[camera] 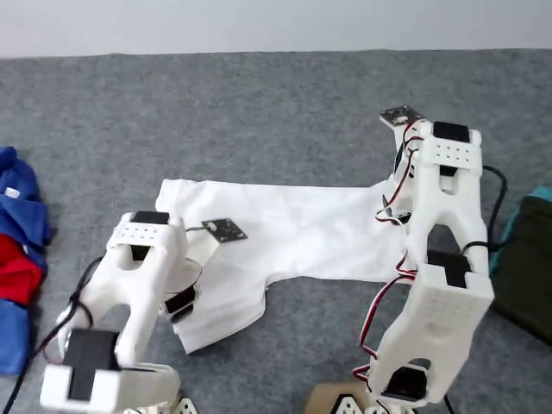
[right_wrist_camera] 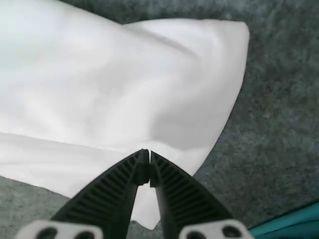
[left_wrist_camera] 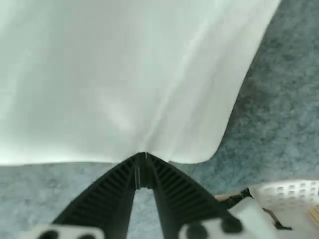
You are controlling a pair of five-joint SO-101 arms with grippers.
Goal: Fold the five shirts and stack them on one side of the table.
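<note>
Smack in the middle of the table (camera: 259,103) | white shirt (camera: 293,233) lies folded in half | left gripper (left_wrist_camera: 143,160) pinched tight on one edge, right gripper (right_wrist_camera: 148,155) pinched on the opposite end | guessing both grip so the cloth comes down evenly in the fold

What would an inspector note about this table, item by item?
Surface: grey felt-like table cover.
Job's things: white shirt folded in half in the middle; blue shirt and red shirt piled at one edge; dark shirt at the opposite edge.
Clutter: brown patch by the arm bases, unclear what.
Grippers: left gripper shut on the white shirt's edge; right gripper shut on another edge.
Cables: red, white and black wires along an arm.
Surroundings: pale wall behind the table.
</note>
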